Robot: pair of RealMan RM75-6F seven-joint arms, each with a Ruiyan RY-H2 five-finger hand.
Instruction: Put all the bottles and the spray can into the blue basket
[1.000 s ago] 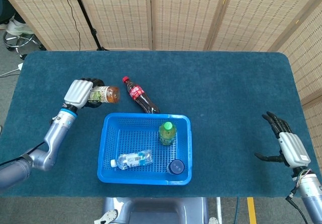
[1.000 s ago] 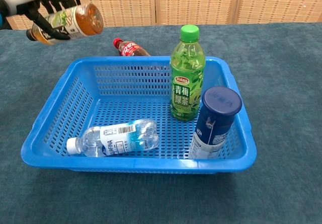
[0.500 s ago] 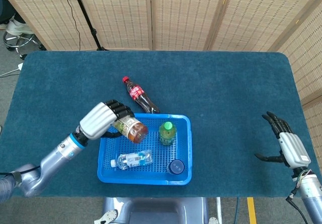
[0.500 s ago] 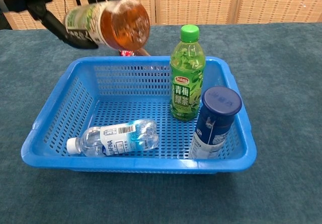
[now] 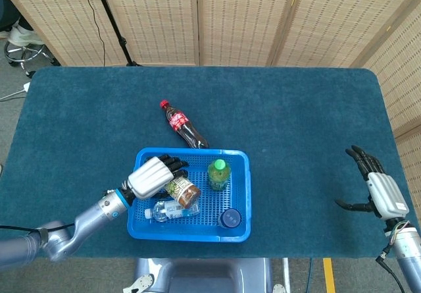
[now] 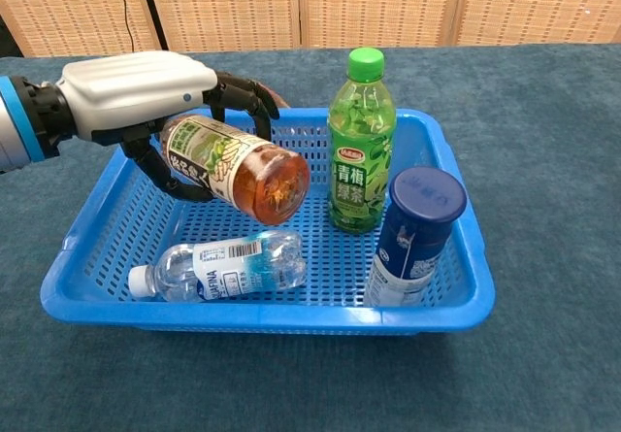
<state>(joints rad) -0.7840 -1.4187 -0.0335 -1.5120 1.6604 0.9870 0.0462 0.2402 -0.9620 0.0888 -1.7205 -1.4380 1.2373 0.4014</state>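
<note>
While the left hand grips a brown tea bottle tilted above the clear water bottle inside the blue plastic basket, the right hand hovers with fingers spread, holding nothing. A dark cola bottle lies on the teal desk just behind the basket.

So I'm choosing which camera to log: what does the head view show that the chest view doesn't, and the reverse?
Only the head view shows the cola bottle lying on the table behind the blue basket, and the right robot hand, open, near the table's right edge. Only the chest view shows label detail on the spray can. Both show the left robot hand holding the tea bottle over the basket, with the green bottle upright and the water bottle lying inside.
</note>
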